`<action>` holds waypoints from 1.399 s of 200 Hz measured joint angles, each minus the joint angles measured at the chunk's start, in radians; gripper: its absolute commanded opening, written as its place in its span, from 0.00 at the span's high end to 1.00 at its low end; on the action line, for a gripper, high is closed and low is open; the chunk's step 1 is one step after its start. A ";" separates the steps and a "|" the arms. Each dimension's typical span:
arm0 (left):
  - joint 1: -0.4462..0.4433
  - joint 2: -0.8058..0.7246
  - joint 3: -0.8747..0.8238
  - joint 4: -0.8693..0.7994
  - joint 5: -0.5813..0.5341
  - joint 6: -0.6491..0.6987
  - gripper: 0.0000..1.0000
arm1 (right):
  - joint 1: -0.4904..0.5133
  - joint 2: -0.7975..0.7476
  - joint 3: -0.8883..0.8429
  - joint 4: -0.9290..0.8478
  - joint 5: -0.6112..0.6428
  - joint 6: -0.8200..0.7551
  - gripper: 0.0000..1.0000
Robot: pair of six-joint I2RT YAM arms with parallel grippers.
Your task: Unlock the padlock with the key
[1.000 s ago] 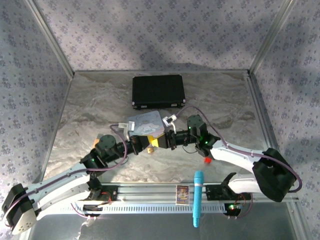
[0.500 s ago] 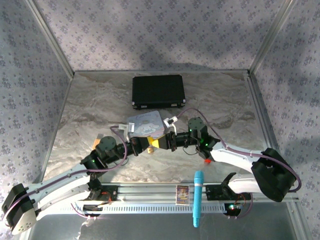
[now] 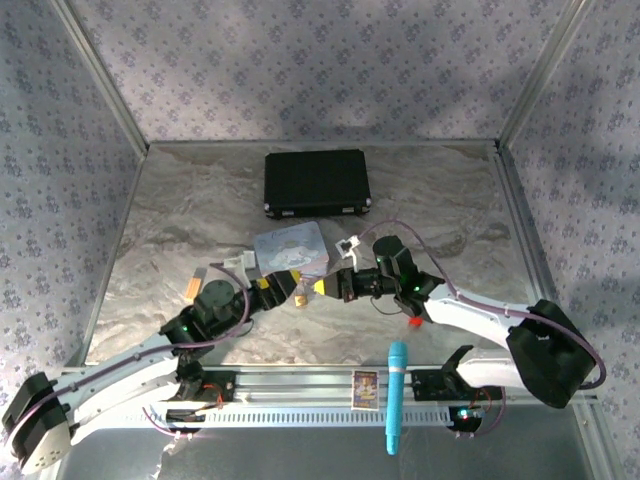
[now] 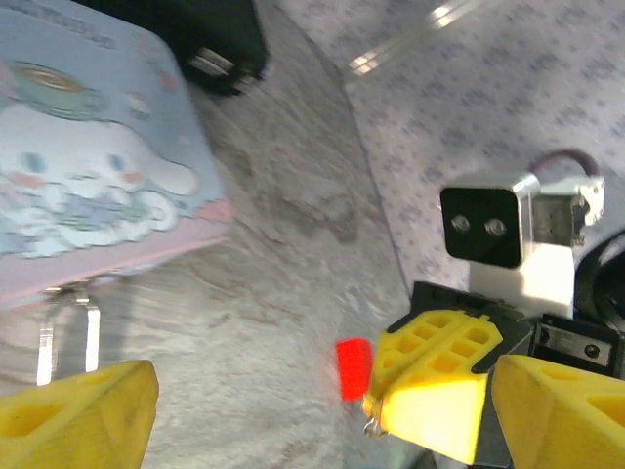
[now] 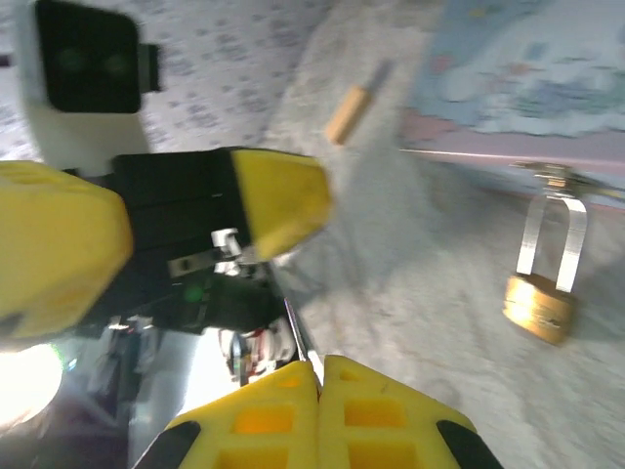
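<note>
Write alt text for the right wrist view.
The right gripper, shut, pinches a thin silvery key that points up. At right, a brass padlock sits at a pastel tin's edge; the open left gripper is at left.

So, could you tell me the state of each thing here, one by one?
tin: lid shut
padlock: hooked onto the tin, shackle looks closed
key: held by the right gripper, not in the padlock
black case: closed, lying flat
left gripper: fingers open, holding nothing
right gripper: fingers shut on the key
</note>
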 measured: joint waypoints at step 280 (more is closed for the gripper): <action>-0.114 0.793 0.222 -0.013 -0.242 -0.020 0.81 | 0.042 0.122 -0.075 -0.135 0.309 0.036 1.00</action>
